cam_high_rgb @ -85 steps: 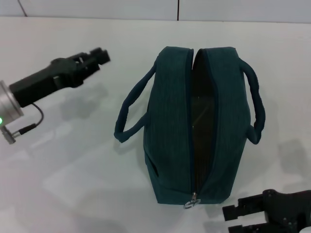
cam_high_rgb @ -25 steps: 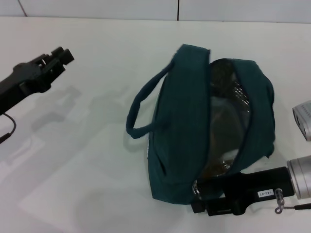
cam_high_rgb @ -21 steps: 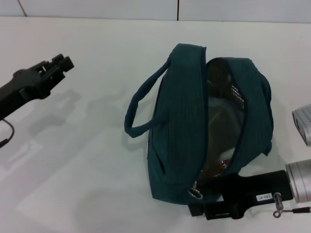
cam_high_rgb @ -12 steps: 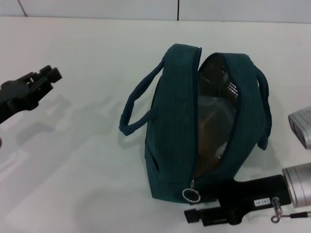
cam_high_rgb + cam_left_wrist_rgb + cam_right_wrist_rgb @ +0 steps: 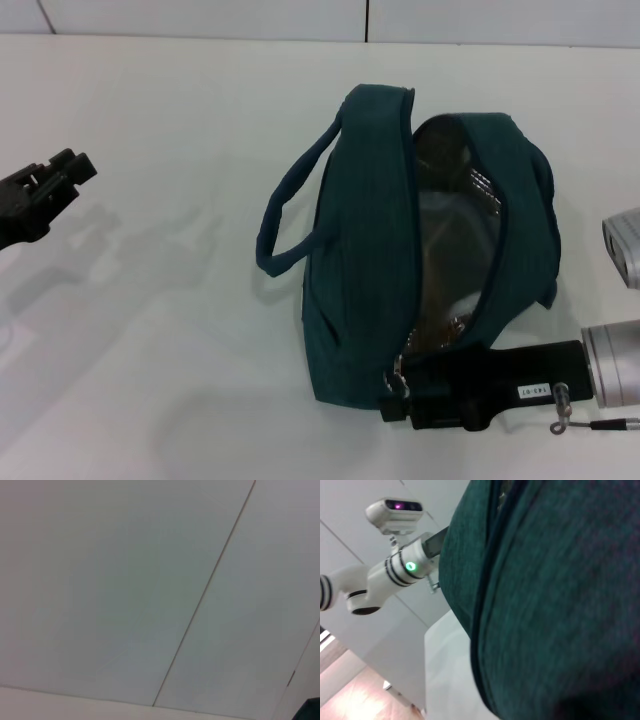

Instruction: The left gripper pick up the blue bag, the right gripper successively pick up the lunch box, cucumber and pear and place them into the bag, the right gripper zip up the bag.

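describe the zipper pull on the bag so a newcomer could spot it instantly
Find the dark teal bag mid-table. Follow its open zipper to the end nearest the robot, where the right tool sits. The zipper pull is the small silver metal piece there.

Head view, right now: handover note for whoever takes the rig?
Left gripper: off at the table's left edge, away from the bag, holding nothing.
Right gripper: at the bag's near end by the zipper pull; fingers hidden.
Blue bag: upright on the white table, zipper open along most of its length, something shiny and clear visible inside.
Done: no lunch box, cucumber or pear lies on the table; contents can't be identified for certain.
Left: zip the bag shut.
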Tool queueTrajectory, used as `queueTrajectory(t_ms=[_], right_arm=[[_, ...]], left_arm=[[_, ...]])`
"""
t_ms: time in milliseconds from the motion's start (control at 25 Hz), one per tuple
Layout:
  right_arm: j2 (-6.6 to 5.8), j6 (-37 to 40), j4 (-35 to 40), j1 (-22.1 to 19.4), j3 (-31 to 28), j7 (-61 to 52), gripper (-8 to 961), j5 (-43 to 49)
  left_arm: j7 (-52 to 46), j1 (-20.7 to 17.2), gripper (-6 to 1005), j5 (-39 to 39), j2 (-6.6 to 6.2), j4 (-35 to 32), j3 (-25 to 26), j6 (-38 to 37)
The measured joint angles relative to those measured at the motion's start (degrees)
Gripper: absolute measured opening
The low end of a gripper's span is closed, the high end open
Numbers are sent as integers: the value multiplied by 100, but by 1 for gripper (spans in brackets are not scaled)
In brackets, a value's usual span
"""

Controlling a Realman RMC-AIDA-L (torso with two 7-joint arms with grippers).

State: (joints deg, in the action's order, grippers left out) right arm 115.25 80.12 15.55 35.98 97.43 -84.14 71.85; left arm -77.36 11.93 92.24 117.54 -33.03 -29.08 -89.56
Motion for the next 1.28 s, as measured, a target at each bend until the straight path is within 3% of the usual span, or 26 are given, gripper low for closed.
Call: queueTrajectory(t_ms=[600, 760, 1240, 1280], right_arm=[[89, -292, -4, -8, -26, -239, 487, -6], [95, -464, -1, -13, -3, -261, 260, -58], [94, -618, 284, -83, 39, -250, 154, -356], [94, -576, 276, -83, 40, -255, 111, -360]], left_arm=[[102, 2, 271, -14, 6, -2, 2, 21], [169, -12, 271, -14, 6, -2, 6, 25], [411, -140, 271, -28, 57, -2, 296, 35], [411, -145, 271, -29, 58, -2, 297, 31]])
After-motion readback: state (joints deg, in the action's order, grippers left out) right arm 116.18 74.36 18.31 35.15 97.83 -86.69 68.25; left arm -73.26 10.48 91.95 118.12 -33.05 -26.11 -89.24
